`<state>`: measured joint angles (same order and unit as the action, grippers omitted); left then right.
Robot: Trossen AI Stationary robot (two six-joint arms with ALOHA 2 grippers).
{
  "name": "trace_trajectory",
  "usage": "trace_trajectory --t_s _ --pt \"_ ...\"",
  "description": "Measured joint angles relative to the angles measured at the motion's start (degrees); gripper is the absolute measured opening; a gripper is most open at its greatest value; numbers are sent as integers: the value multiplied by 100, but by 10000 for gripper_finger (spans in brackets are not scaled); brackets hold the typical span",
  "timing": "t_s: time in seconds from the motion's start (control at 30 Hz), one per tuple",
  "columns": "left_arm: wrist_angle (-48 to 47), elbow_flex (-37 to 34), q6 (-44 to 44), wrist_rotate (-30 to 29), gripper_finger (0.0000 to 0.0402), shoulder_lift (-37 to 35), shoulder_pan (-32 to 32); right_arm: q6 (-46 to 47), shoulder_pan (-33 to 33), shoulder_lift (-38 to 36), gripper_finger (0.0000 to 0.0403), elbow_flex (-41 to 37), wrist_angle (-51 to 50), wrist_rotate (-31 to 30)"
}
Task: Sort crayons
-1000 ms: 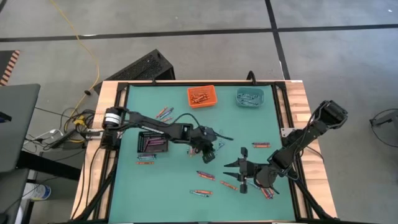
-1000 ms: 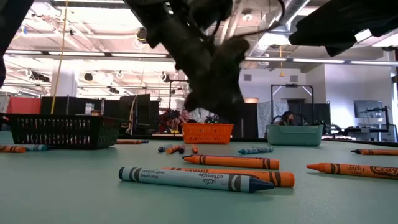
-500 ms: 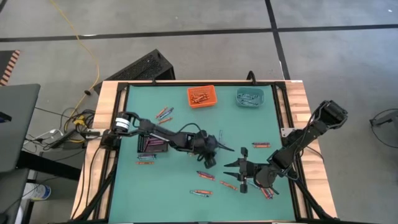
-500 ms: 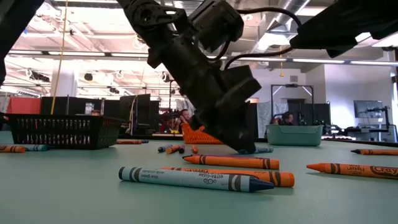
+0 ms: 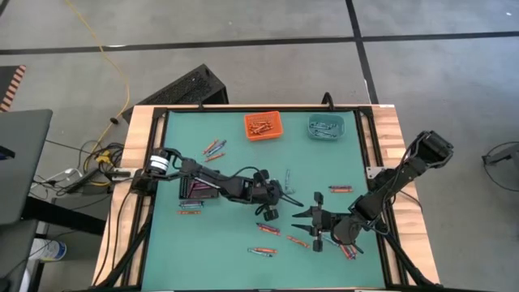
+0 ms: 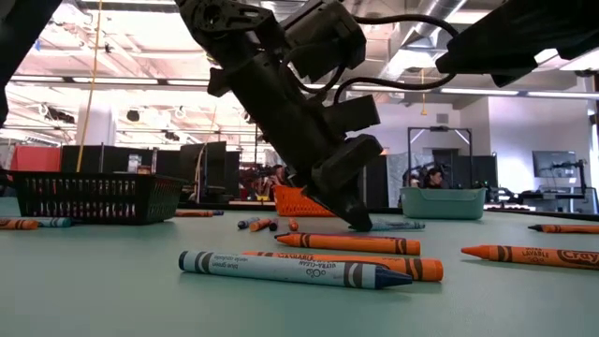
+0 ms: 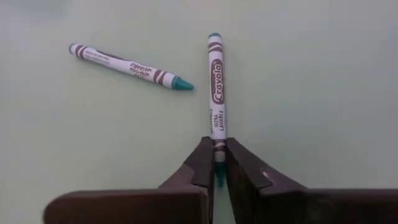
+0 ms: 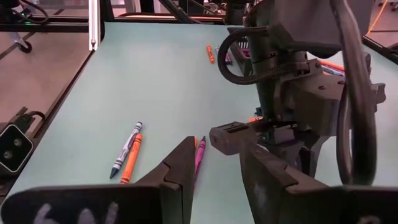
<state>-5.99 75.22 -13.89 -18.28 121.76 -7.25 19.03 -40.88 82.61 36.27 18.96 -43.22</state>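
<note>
My left gripper (image 7: 216,167) reaches low over the middle of the green table (image 5: 243,162) and is shut on a teal crayon (image 7: 217,93) that lies on the mat; in the low view its tip (image 6: 360,222) is down at the table. A second teal crayon (image 7: 130,65) lies close by. My right gripper (image 5: 312,227) hovers open at the near right, with a pink crayon (image 8: 199,154) on the table between its fingers, untouched. Other crayons (image 5: 268,229) lie scattered flat on the mat. My left gripper pinches the teal crayon's pointed end (image 7: 217,147) between its two fingertips. The fingers slant down from the table's left and lie along the crayon, which stretches away from them. The crayon lies flat on the table.
At the far edge stand an orange bin (image 5: 262,125) and a teal bin (image 5: 326,126); a black bin (image 5: 197,188) stands at the left under my left arm. Loose crayons lie near the far left (image 5: 215,147), at the right (image 5: 340,189) and along the near side (image 5: 262,251).
My left gripper has sunk to the table, rolled its wrist, and shut on the teal crayon's end. The crayon stays flat on the mat.
</note>
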Motion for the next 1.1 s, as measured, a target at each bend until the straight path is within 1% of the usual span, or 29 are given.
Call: trace_trajectory --t_s 0.13,0.3,0.4,0.47,0.57,0.67,0.77,0.87,0.93,1.0,1.03,1.1 --pt "-84 0 135 0 10 -16 46 0 0 0 128 0 36 -2" --pt "-414 -17 254 -90 9 -365 57 -322 -106 -17 128 147 85 -47" --pt "-466 -24 473 -469 9 -705 57 -572 -319 -26 128 222 87 -76" --pt "-503 -20 644 -715 9 -1015 55 -713 -510 -26 128 261 75 -299" --pt "-668 -11 789 -917 9 -1450 76 -880 -769 -24 128 331 95 -697" --pt "-934 -11 914 -1085 9 -1876 94 -907 -947 -24 128 357 80 -863" --pt "-1374 -11 958 -1383 9 -2340 105 -905 -1039 -24 128 364 81 -867" --pt "-1930 -11 773 -1654 9 -2761 105 -905 -1086 -22 128 363 74 -868" --pt "-2387 -11 752 -1671 9 -3024 137 -905 -1075 -22 128 365 75 -870" --pt "-3046 -4 785 -1607 9 -3283 198 -903 -1073 -22 128 365 79 -870" --pt "-3412 -6 668 -1562 9 -3366 244 -903 -1063 -22 128 365 80 -870" --pt "-3900 -9 168 -1541 9 -3486 303 -903 -1034 -22 128 365 83 -868"
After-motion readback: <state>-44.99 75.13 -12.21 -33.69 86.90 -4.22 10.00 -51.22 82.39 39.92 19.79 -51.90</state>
